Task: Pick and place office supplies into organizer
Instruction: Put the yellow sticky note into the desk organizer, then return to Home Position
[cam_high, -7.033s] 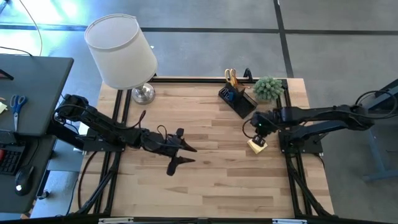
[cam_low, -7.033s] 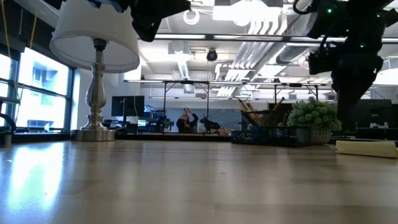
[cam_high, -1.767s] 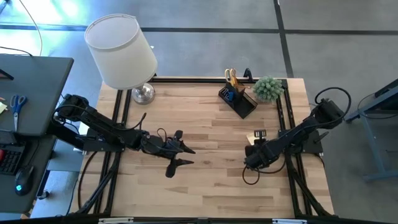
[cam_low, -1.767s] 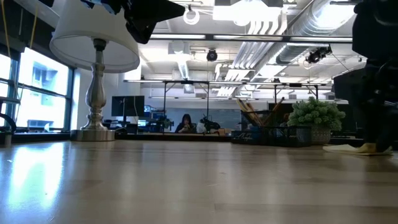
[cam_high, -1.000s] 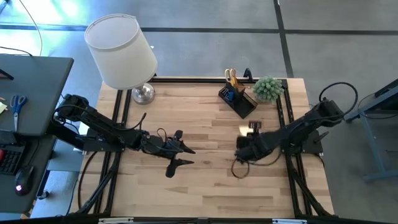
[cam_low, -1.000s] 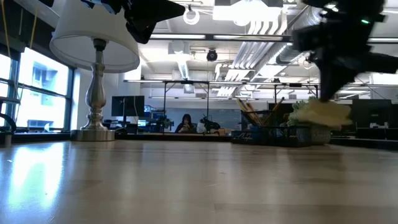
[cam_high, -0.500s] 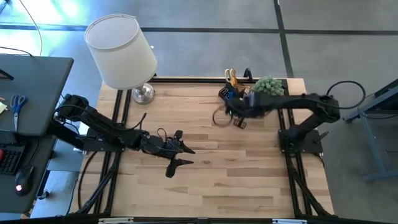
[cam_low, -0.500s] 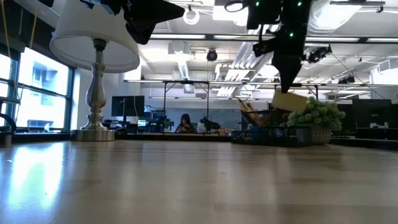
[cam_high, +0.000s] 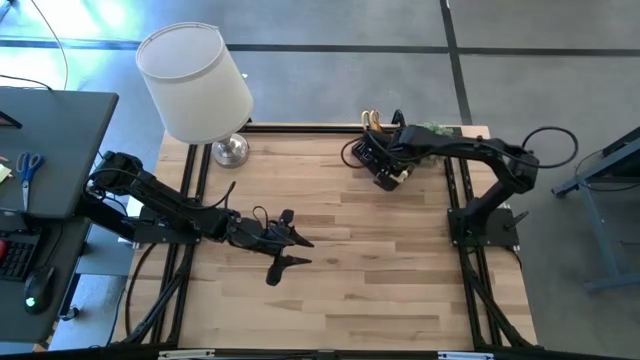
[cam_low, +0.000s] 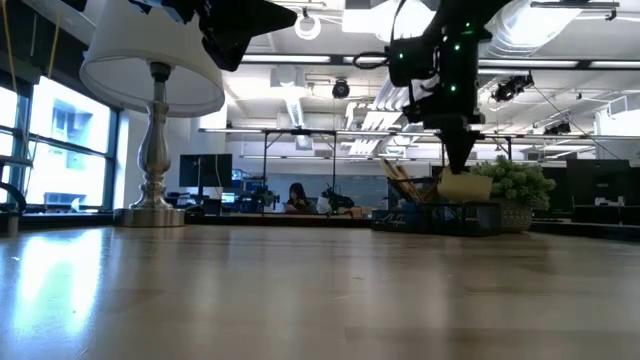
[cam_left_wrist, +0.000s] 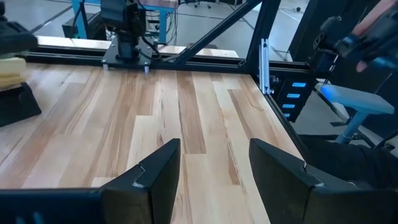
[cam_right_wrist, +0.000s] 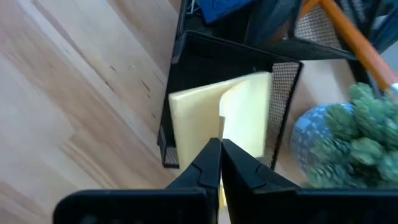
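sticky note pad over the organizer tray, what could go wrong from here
The right claw pinches only the top sheets of the sticky note pad, so they could peel or tear as it lets go. The pad hangs tilted over the organizer tray, so it may land propped on the mesh wall instead of flat. The plant stands close beside the tray, and the arm could nudge it when pulling back.

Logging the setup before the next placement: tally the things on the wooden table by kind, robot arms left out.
Lamp: 1
Plant: 1
Organizer: 1
Sticky-note pad: 1, held over the organizer's low tray by the right pincer
Yellow-handled scissors: 1
Orange pencils: at least 1; the exact count cannot be told
Total: 6 at least
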